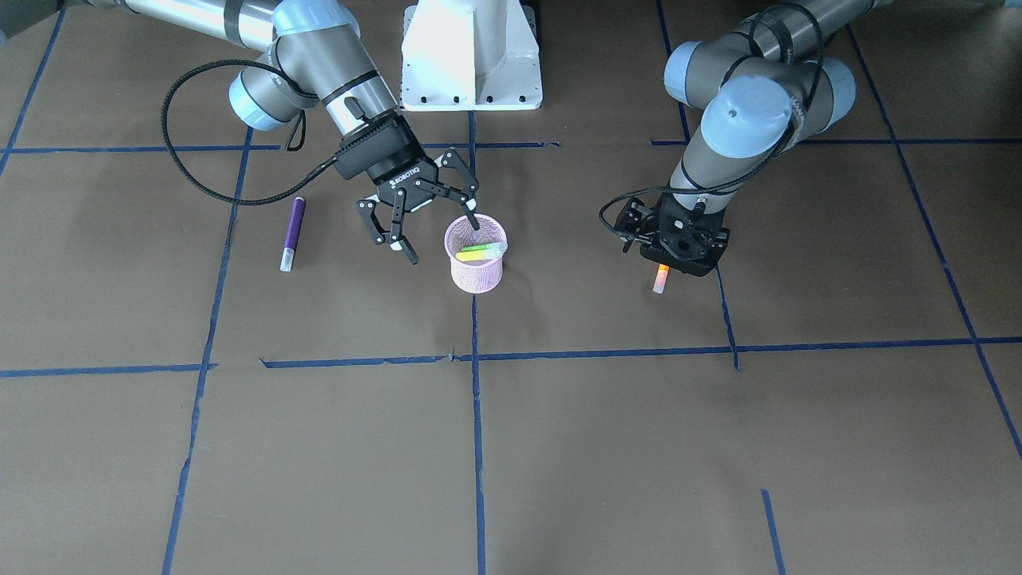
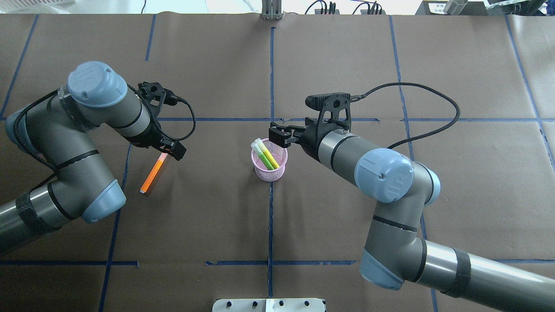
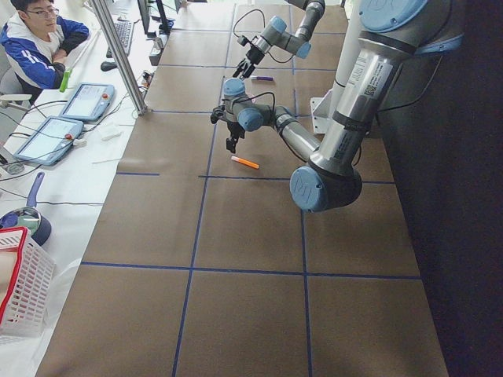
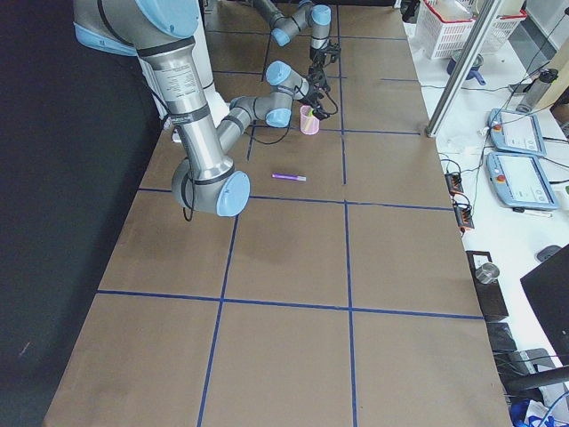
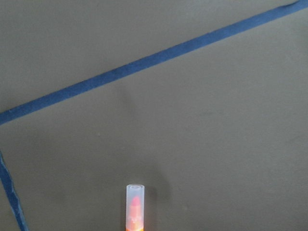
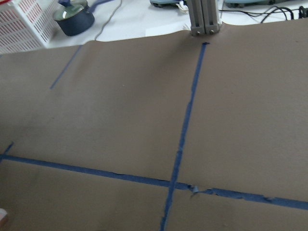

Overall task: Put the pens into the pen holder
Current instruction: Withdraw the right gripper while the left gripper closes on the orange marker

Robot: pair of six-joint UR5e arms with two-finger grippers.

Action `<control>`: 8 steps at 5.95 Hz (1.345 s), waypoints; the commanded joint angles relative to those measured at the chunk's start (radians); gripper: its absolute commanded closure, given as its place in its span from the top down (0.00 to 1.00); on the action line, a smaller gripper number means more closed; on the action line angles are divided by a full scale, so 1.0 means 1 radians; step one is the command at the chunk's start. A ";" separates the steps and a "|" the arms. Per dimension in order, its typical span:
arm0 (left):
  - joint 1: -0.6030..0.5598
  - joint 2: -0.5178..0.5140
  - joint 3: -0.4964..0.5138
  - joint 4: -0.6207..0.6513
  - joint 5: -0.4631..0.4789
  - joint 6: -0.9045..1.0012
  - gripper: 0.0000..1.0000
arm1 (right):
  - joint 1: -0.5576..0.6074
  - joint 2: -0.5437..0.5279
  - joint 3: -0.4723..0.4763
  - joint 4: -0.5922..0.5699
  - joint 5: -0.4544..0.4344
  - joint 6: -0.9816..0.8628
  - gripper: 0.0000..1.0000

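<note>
From the front, the left gripper (image 1: pixel 669 259) hides its jaws and most of the orange pen (image 1: pixel 660 279).

right gripper (image 1: pixel 444 239): fingers spread wide | left gripper (image 1: pixel 675 249): pointing down

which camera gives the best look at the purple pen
Exterior front-facing: the purple pen lies in full view on the table, pale cap nearest the camera. Both side views show it only small. The overhead misses it, likely under the right arm. Neither wrist camera catches it.
</note>
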 commanded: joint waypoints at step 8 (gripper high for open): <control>0.005 0.001 0.090 -0.086 0.015 0.013 0.90 | 0.142 -0.003 0.087 -0.237 0.223 0.017 1.00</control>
